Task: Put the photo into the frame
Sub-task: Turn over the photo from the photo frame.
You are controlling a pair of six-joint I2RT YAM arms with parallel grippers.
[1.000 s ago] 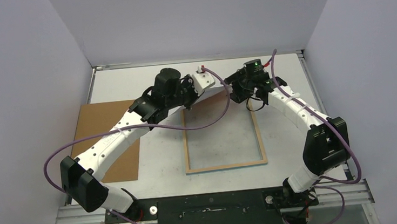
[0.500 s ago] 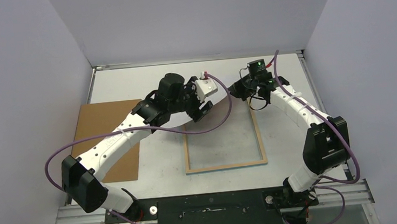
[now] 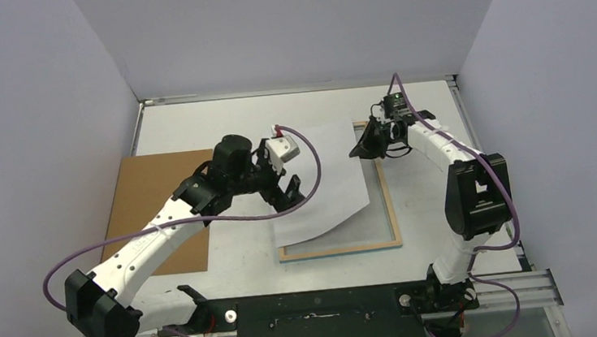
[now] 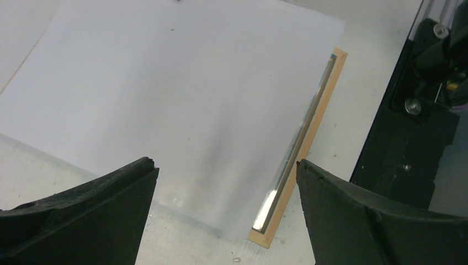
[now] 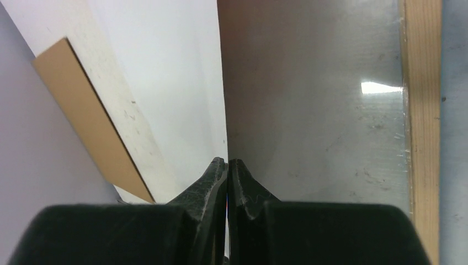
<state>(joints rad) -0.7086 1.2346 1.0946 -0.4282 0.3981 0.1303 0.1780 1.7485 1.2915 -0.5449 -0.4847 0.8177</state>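
The photo [image 3: 325,178], blank side up, lies askew across the left of the frame [image 3: 391,209], not seated inside it. The right gripper [image 3: 361,148] pinches its right edge; the left gripper [image 3: 288,195] hovers above, fingers spread wide.

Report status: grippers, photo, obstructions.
Left gripper open over photo. Right gripper shut on its right edge. Photo blank side up, askew across frame. Nothing blocking.
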